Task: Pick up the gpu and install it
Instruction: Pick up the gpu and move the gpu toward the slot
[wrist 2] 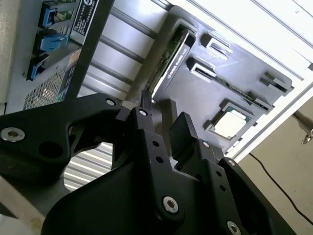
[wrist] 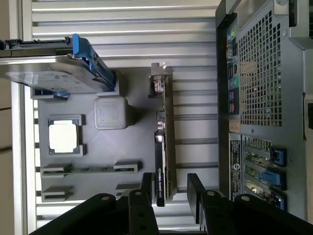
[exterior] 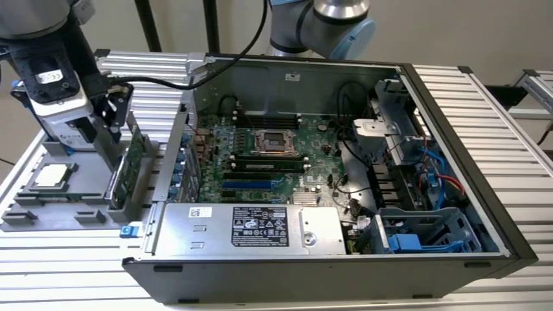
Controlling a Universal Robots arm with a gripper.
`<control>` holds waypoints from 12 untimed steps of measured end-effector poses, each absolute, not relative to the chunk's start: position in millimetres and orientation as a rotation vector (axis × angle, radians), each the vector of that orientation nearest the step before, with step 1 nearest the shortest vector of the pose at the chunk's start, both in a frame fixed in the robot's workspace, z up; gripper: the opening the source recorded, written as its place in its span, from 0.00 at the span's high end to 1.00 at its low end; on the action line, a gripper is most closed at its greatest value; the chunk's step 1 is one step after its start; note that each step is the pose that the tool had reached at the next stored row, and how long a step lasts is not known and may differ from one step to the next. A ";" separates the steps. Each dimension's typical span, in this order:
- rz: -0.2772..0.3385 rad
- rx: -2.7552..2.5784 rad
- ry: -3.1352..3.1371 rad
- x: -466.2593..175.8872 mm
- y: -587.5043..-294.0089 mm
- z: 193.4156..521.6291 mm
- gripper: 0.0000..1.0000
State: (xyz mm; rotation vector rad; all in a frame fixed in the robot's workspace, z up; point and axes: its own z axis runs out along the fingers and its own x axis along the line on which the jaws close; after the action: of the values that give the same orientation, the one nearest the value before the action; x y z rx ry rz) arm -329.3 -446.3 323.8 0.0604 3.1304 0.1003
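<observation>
My gripper (wrist: 170, 181) is open, 2 fingers (wrist: 195, 191) straddling one end of the gpu (wrist: 164, 137). It stands on edge in the grey holder (wrist: 132, 127) beside the PC case (wrist: 264, 73) (long axis runs along the case wall), so it's basically straight below me.

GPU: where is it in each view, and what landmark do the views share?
Exterior view: gpu on edge in the grey tray, exterior view's left.
Second wrist view: gpu just beyond the gripper.
First wrist view: gpu between CPU chip and computer case.
Shared landmark: the CPU chip.
</observation>
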 end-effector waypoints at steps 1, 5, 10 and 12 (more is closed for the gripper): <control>0.100 0.060 3.131 -329.4 -446.3 322.7 0.00; 0.100 0.061 3.132 -329.8 -446.3 318.3 0.00; 0.100 0.061 3.133 -330.2 -446.3 312.6 0.00; 0.100 0.061 3.134 -330.4 -446.3 310.3 0.00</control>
State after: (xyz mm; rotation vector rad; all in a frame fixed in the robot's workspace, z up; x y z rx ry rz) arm -330.4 -446.3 310.3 0.0606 3.1336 0.1003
